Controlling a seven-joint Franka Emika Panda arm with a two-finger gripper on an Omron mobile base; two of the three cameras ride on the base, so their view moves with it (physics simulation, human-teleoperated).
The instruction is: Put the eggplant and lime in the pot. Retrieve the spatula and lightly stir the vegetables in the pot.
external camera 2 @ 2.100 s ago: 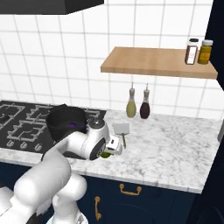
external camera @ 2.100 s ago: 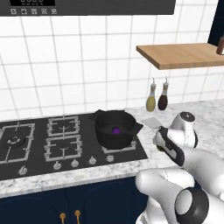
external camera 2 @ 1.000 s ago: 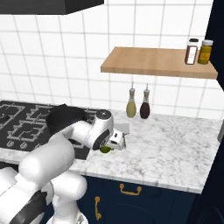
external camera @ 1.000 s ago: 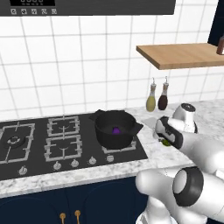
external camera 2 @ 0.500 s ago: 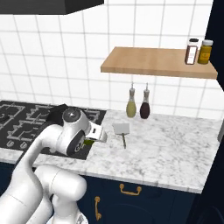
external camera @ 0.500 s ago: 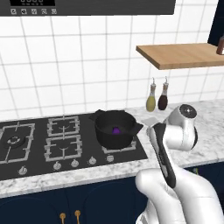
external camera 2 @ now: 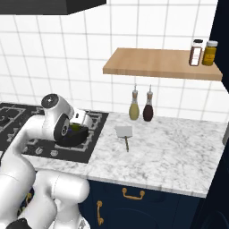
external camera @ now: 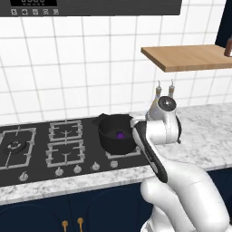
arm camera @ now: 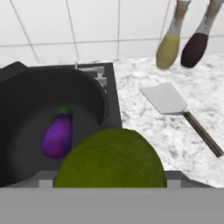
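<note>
While you hold over the pot's rim:
Gripper point(external camera 2: 74, 129): jaws wide, clamped on the lime point(arm camera: 111, 158).
Eggplant point(arm camera: 57, 134): on the pot point(arm camera: 26, 109) floor, ahead and left of your jaws.
Spatula point(arm camera: 168, 100): on the marble counter point(arm camera: 144, 118), ahead and right.

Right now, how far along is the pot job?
Done: the small glossy purple eggplant lies in the deep black pot. In hand: the gripper holds the yellow-green lime at the pot's rim. Left: dropping it in, then fetching the grey-bladed spatula from the marble counter and stirring.
</note>
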